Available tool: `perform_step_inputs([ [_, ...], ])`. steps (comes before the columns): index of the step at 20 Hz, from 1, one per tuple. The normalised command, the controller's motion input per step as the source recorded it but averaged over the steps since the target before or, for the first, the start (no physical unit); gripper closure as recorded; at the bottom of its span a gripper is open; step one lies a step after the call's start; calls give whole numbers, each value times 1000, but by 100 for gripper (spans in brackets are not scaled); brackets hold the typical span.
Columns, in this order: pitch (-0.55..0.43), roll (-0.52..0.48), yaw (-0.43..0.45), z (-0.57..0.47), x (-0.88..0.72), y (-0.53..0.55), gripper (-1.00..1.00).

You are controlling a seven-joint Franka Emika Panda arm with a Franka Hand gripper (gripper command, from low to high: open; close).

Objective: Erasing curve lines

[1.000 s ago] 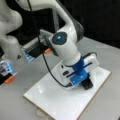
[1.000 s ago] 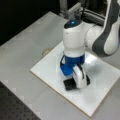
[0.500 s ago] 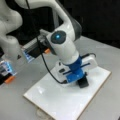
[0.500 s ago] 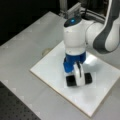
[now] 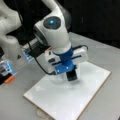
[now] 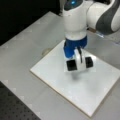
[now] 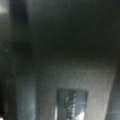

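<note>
The white board (image 5: 82,100) lies flat on the grey table and shows in both front views. My gripper (image 5: 72,76) points straight down over the board's middle, shut on a black rectangular eraser block (image 6: 71,65) that hangs well above the surface. In a front view the block sticks out on both sides of the white fingers (image 6: 80,60). No curve lines show on the bare parts of the board (image 6: 82,92) in either front view. The wrist view is dark, with only a dim rectangular shape (image 7: 72,105) low in it.
A second white robot arm (image 5: 10,37) stands at a front view's left, with blue and orange items (image 5: 7,72) at its base. A small round mark (image 6: 45,51) sits on the table beside the board's corner. A dark perforated plate (image 6: 15,107) lies at the bottom left.
The gripper has risen with the eraser and moved a short way across the board, leftward in one front view and upward in the other.
</note>
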Motion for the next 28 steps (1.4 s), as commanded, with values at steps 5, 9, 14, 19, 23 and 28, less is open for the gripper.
perform_step_inputs([
  [5, 190, -214, 528, 188, 120, -484, 100],
  [9, 201, -164, 645, 284, 157, -702, 100],
  [14, 210, -94, 446, 188, 178, -475, 100],
  [19, 236, -66, 397, 73, 203, -249, 100],
  [23, 219, -85, 449, 58, 239, -452, 100],
  [28, 200, -86, 431, 93, 263, -555, 100],
])
